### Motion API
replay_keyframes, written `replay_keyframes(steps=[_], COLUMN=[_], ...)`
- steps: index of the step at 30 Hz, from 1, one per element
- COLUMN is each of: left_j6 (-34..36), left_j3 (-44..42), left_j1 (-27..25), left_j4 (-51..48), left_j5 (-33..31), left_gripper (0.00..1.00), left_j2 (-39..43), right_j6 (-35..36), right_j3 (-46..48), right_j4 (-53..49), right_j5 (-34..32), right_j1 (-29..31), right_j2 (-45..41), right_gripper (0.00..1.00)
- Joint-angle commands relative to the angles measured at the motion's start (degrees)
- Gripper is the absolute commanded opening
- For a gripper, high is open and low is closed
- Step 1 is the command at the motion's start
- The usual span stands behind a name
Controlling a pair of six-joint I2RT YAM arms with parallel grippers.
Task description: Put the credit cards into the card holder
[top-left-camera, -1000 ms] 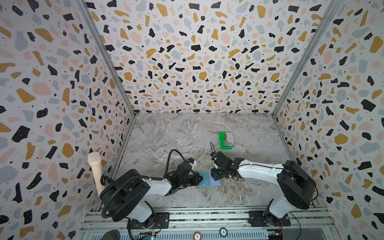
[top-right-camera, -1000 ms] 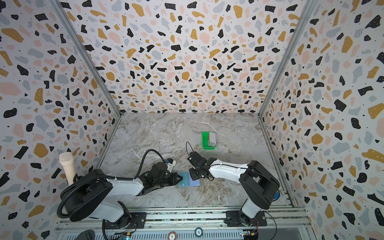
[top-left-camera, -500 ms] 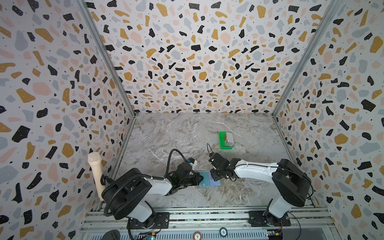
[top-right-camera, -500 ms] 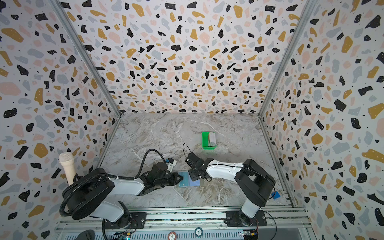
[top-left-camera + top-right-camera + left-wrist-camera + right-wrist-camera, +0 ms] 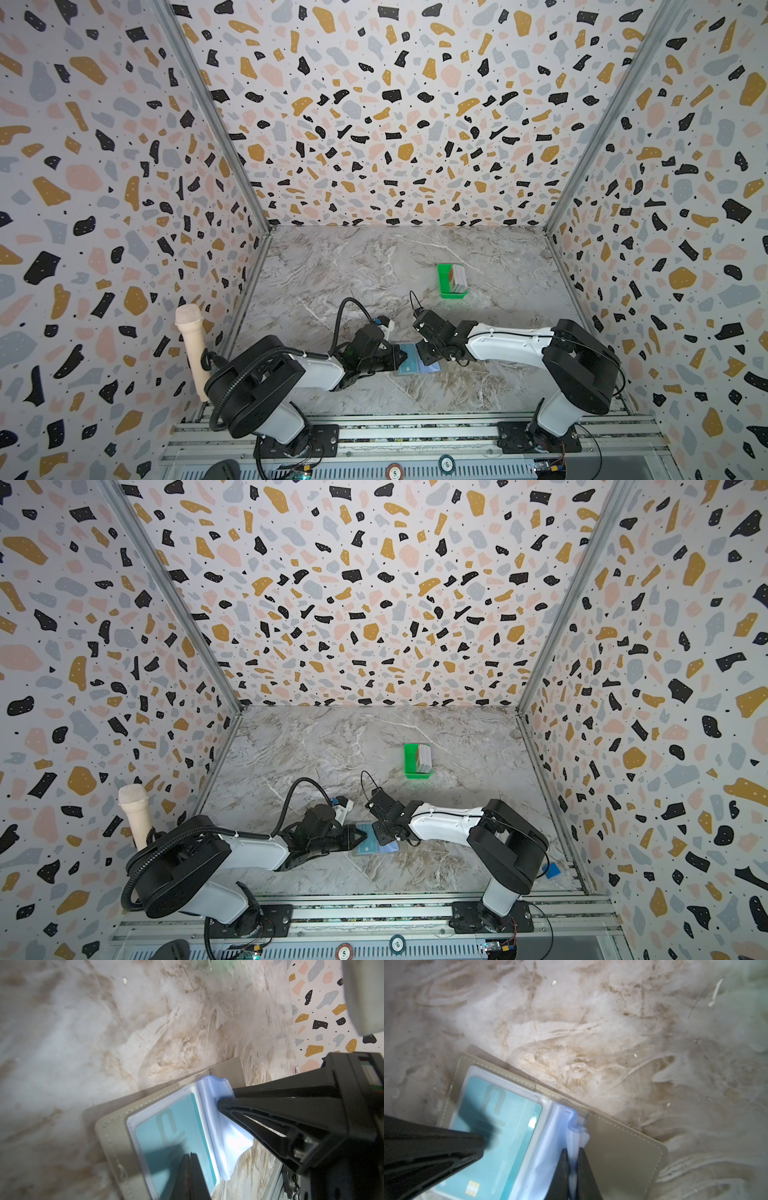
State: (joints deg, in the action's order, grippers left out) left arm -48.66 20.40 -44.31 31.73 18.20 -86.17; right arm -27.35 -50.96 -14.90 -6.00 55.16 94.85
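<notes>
Near the front edge of the grey-veined marble tabletop (image 5: pixel 332 270), about midway between the two arm bases, the flat taupe folding card holder (image 5: pixel 415 365) (image 5: pixel 376 849) is lying spread apart with its inside facing up. A teal plastic card (image 5: pixel 166 1132) (image 5: pixel 508 1126) with a gold chip is sitting inside the clear pocket on one half of the holder.

The left gripper (image 5: pixel 406 356) (image 5: pixel 366 836) (image 5: pixel 190 1155) is clenched, its fingers pressed together with nothing between them. Its tip is resting on the pocket over the teal card, as the right wrist view shows (image 5: pixel 481 1142).

Beside that pocket, a bundle of clear plastic sleeves (image 5: pixel 212 1093) (image 5: pixel 564 1126) is rising from the holder's fold. The right gripper (image 5: pixel 428 359) (image 5: pixel 384 838) (image 5: pixel 572 1150) is pinching these sleeves, with the film sandwiched between its two black fingers. The other half of the taupe cover (image 5: pixel 623 1147) is lying bare on the far side of the sleeves.

Farther back on the surface, well apart from the holder and to the right of centre, a small bright-green plastic tray (image 5: pixel 444 282) (image 5: pixel 410 760) is standing. A stack of cards (image 5: pixel 459 279) (image 5: pixel 424 757) is leaning on edge in it, too small to tell their colours.
</notes>
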Motion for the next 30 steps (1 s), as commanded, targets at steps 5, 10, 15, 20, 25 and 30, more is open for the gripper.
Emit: replay_keyframes(steps=[5,10,15,20,25,30], left_j6=[0.17,0.06,-0.07,-0.2,-0.29,-0.24], left_j3=[-0.8,-0.98,-1.07,-1.29,-1.33,-1.42], left_j1=[-0.08,-0.11,-0.12,-0.15,-0.14,-0.12], left_j4=[1.19,1.5,1.58,1.75,1.85,1.85], left_j5=[0.74,0.85,0.96,0.94,1.04,1.04], left_gripper=[0.0,0.0,0.0,0.0,0.0,0.0], left_j2=[-0.72,-0.62,-0.66,-0.35,-0.35,-0.38], right_j6=[-0.38,-1.08,-0.82,-0.77,-0.77,-1.19], right_j3=[-2.4,-1.23,-1.36,-1.31,-1.25,0.23], right_j4=[-5.38,-4.95,-4.79,-3.94,-4.02,-4.0], right_j5=[-2.44,-3.67,-4.39,-5.08,-3.62,-3.25], right_j1=[0.38,0.39,0.64,0.58,-0.69,-1.63], right_j2=[-1.56,-2.06,-3.47,-7.31,-4.51,-1.19], right_gripper=[0.4,0.45,0.45,0.44,0.37,0.35])
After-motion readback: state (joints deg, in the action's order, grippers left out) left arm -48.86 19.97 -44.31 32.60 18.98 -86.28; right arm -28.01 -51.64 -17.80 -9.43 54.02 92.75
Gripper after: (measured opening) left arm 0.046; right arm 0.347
